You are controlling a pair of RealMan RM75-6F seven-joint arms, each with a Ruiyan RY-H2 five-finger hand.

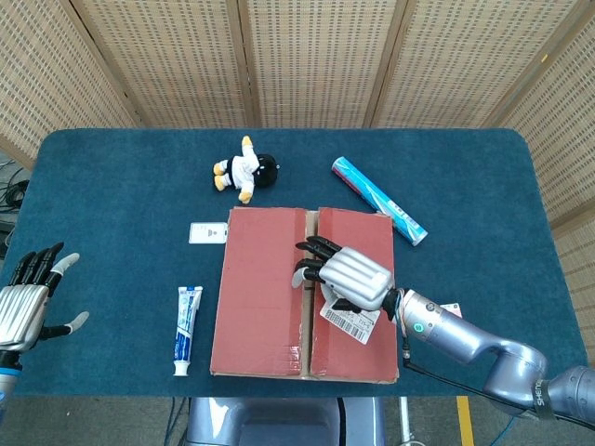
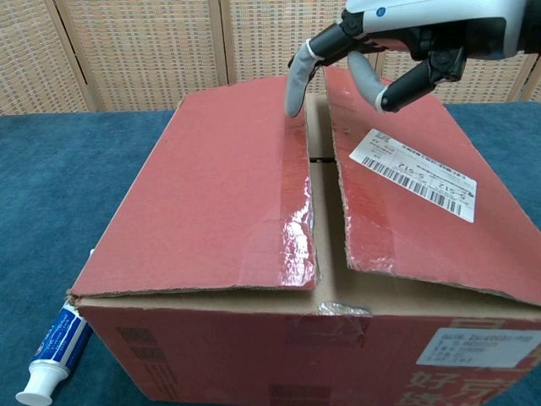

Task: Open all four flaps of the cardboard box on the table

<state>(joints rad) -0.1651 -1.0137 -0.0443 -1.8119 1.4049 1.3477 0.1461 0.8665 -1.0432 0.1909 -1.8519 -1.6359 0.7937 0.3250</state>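
While both top flaps are lying closed on the box (image 1: 270,297), right hand (image 1: 349,277) is hovering open, empty, over the seam; next, hooking fingertips (image 2: 294,95) under an edge.

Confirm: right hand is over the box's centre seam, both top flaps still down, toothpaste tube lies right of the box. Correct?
Not quite. The toothpaste tube lies left of the cardboard box, as the head view shows. The rest holds: the right hand is over the centre seam with its fingers reaching down at it, and both top flaps are down.
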